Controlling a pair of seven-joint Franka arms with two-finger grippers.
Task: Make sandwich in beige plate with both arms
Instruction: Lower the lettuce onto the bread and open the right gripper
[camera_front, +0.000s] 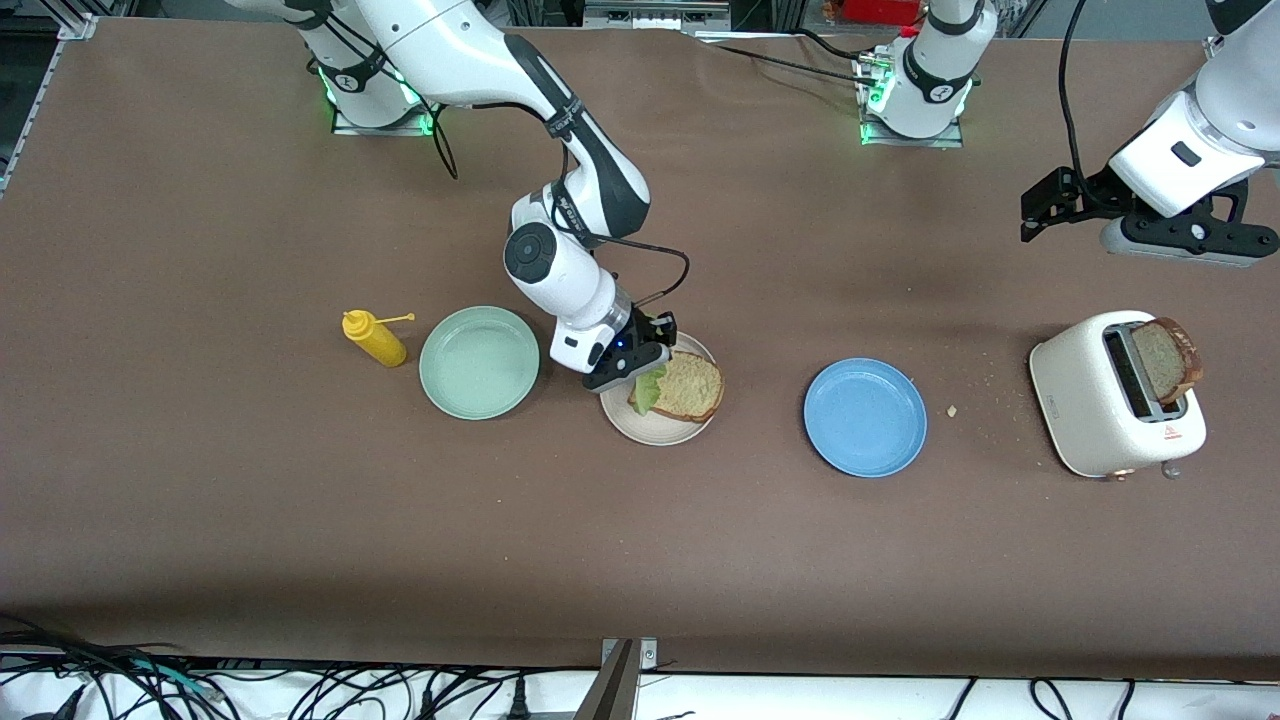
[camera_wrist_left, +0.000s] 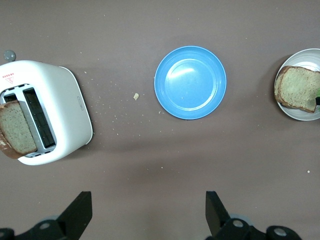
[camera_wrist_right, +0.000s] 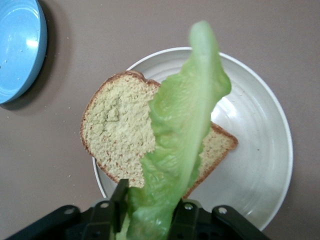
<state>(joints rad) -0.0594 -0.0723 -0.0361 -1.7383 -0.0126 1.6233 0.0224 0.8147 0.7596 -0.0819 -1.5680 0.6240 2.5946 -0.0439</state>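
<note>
The right gripper (camera_wrist_right: 150, 212), jaws narrowly around the lettuce leaf (camera_wrist_right: 182, 145), lays it on the bread slice (camera_wrist_right: 120, 130) below; the left gripper (camera_wrist_left: 147, 212) waits wide, toaster slice next.

Left end effector (camera_wrist_left: 145, 215) open; right end effector (camera_wrist_right: 147, 210) low.

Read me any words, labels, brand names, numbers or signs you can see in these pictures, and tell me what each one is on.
Nothing can be read as text.
Toaster: a red warning triangle with small red print on top, and a faint mark on its side; both too small to read.
Right arm, black band near the elbow: white lettering, too blurred to read.
The mustard bottle and the plates show no writing.
</note>
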